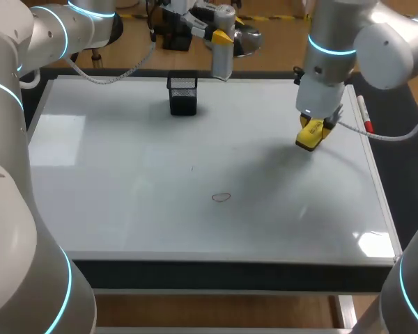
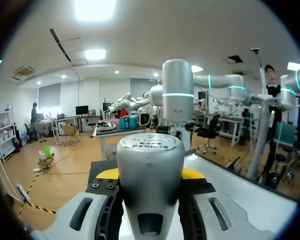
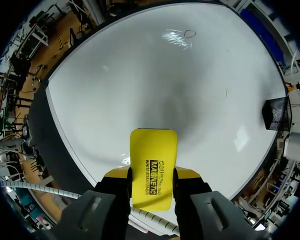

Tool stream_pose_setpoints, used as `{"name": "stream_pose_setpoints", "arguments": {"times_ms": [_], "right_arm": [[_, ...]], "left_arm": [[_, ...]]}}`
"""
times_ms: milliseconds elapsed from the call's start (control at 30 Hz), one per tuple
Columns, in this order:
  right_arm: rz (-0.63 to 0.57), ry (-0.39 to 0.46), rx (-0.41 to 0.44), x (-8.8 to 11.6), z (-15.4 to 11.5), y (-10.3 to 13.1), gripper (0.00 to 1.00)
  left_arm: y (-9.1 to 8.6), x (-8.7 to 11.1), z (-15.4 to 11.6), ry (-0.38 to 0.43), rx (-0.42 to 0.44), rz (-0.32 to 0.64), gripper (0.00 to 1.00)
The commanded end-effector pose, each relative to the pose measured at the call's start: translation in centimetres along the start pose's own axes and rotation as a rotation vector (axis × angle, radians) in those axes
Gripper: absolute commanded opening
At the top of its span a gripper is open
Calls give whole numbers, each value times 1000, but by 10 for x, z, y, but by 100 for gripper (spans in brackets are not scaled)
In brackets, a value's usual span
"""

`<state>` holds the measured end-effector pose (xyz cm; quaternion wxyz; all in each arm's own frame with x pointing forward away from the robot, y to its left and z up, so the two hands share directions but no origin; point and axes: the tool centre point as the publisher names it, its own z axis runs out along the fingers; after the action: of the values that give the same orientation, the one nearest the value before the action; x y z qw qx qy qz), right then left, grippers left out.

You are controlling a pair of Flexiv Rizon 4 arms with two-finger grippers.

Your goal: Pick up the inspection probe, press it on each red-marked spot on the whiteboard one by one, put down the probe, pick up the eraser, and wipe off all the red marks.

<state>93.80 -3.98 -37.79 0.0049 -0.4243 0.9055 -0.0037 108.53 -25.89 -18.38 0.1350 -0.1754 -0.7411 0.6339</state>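
eraser (image 3: 152,167) is pinched in the right claw (image 3: 152,175), fingers closed on its two long sides, printed yellow face toward the wrist cam. from the head view it hangs over the far-right part of the whiteboard (image 1: 125,174), looks just clear of the surface, can't be sure. its long axis runs out along the fingers, free end pointing down at the board and tipped a bit toward the middle.

only one red mark (image 1: 221,197) that i can see, a small ring near the board's centre-front, well apart from the eraser. imo the step is the wipe. to do it well: carry it over the ring, tilt the wrist so the wiping face lies flat, not on an edge, press evenly, then stroke right across the ring w/ overlap. can't tell which face is felt.

left claw (image 1: 221,38) is up at the far edge, closed on the probe (image 1: 221,59), next to the black mesh holder (image 1: 182,94).
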Motion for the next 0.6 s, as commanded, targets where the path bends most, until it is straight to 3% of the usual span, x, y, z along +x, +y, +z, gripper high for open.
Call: {"name": "stream_pose_setpoints", "arguments": {"times_ms": [33, 233, 600], "right_arm": [[-2, 2, 2, 1, -1, -1, 0], [-2, 2, 2, 1, -1, -1, 0], [-2, 2, 2, 1, -1, -1, 0]], "left_arm": [[2, -7, -2, 360, 6, -1, 0], [0, -5, 1, 367, 3, 6, 0], [-3, 27, 21, 351, -16, 39, 0]]}}
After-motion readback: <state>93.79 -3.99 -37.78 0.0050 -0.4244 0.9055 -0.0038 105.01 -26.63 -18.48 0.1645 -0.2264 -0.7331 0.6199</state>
